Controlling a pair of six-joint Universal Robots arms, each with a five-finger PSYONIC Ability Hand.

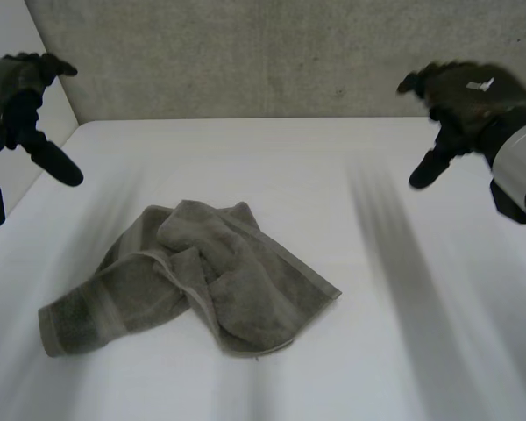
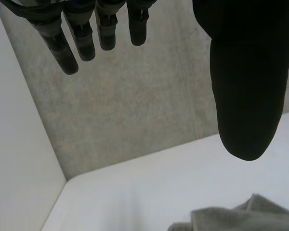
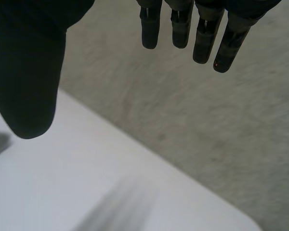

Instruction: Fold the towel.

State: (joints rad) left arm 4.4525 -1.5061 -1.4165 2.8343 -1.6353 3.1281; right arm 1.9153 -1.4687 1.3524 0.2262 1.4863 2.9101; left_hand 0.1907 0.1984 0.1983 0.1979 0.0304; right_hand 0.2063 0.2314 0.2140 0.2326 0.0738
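A grey-brown towel (image 1: 193, 276) lies crumpled in a heap on the white table (image 1: 333, 175), a little left of the middle. My left hand (image 1: 22, 96) hovers high at the far left, well above and apart from the towel, with straight fingers (image 2: 77, 36) and thumb (image 2: 245, 86) spread and nothing held. An edge of the towel (image 2: 241, 219) shows below the thumb in the left wrist view. My right hand (image 1: 460, 101) hangs high at the far right, open too, its fingers (image 3: 202, 33) and thumb (image 3: 29, 82) apart over bare table.
A grey concrete wall (image 1: 272, 53) closes off the table's back edge. A white side panel (image 1: 9, 158) stands along the left edge. Bare tabletop (image 1: 421, 307) stretches to the right of the towel and in front of it.
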